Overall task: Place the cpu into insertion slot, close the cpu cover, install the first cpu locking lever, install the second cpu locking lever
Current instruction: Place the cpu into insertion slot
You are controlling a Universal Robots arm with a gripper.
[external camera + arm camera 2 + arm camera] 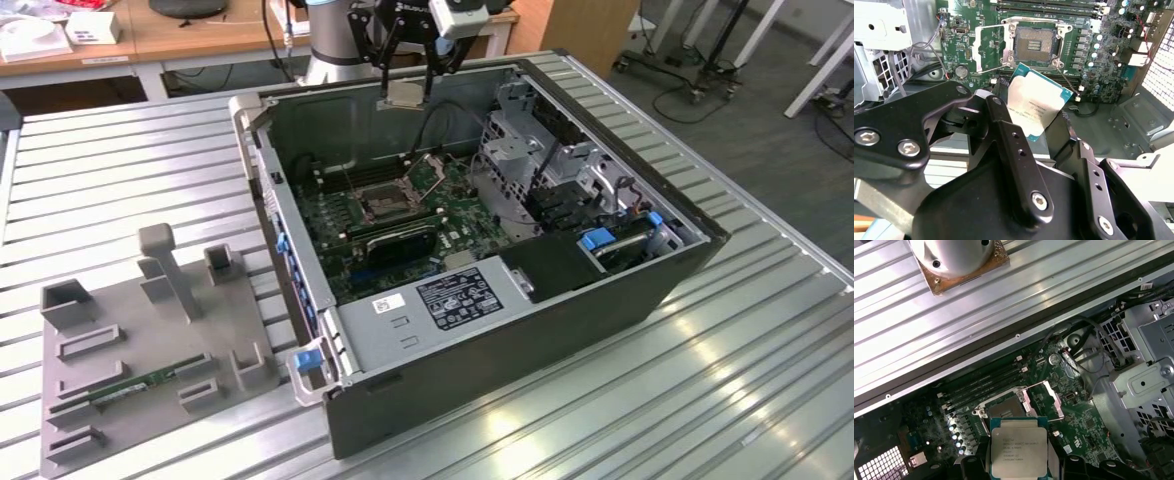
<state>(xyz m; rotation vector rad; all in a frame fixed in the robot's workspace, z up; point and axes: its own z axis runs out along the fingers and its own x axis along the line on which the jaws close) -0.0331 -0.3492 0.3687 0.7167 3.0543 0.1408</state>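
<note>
My gripper [404, 84] hangs over the back wall of the open computer case, shut on the cpu [402, 96]. In both wrist views the black fingers [999, 120] clamp two opposite edges of the cpu [1035, 106], whose silvery face is toward the cameras [1019, 447]. The insertion slot [1036, 42] lies well below on the green board, bare, with its dark centre showing [1004, 407] [384, 203]. The cpu cover [989, 47] is swung open beside the slot [1046, 399].
The case [534, 330] has tall walls, a drive cage [527, 150] and cables near the slot. Long memory slots [1049, 7] run beside the socket. A grey fixture [147, 350] with a green memory stick [134, 388] sits at the exterior view's left. The arm's base [954, 260] stands behind the case.
</note>
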